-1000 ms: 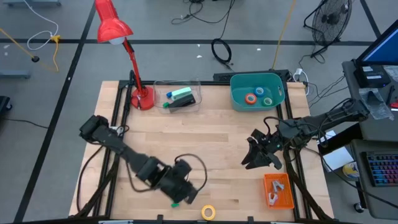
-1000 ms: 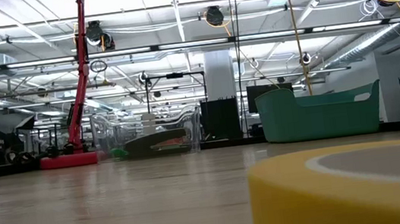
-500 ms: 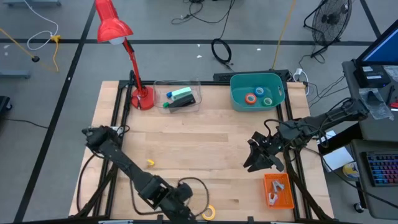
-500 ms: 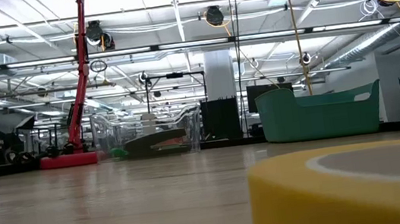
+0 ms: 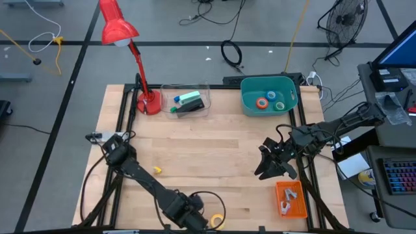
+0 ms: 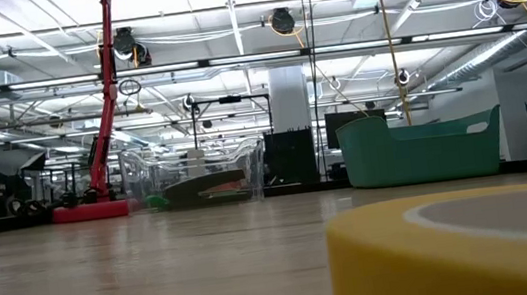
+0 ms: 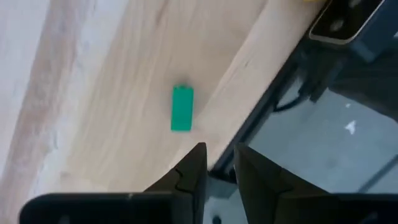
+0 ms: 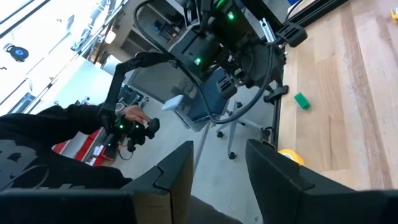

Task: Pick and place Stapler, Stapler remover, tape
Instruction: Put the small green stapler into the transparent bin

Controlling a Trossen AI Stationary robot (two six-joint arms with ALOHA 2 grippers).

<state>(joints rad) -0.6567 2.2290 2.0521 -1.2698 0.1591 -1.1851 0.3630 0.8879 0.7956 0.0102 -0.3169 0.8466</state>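
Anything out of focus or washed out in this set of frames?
Low view: the yellow tape roll sits so close to the lens that it is a soft blur, while the teal bin behind stays sharp. Right wrist view: the room's upper corner is blown out white. Left wrist view: the wood looks pale.

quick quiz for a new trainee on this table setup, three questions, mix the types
1. True or false: the yellow tape roll lies inside the teal bin.
2. How many tape rolls are in that bin? A two, B three, C four.
3. Fill in: the stapler lies in the clear tray beside the red ___.

Key
1. False. It lies on the table's front edge, near the left pincer. The right pincer waits over the table's right side.
2. B: the orange roll, the blue roll and the green roll.
3. lamp.
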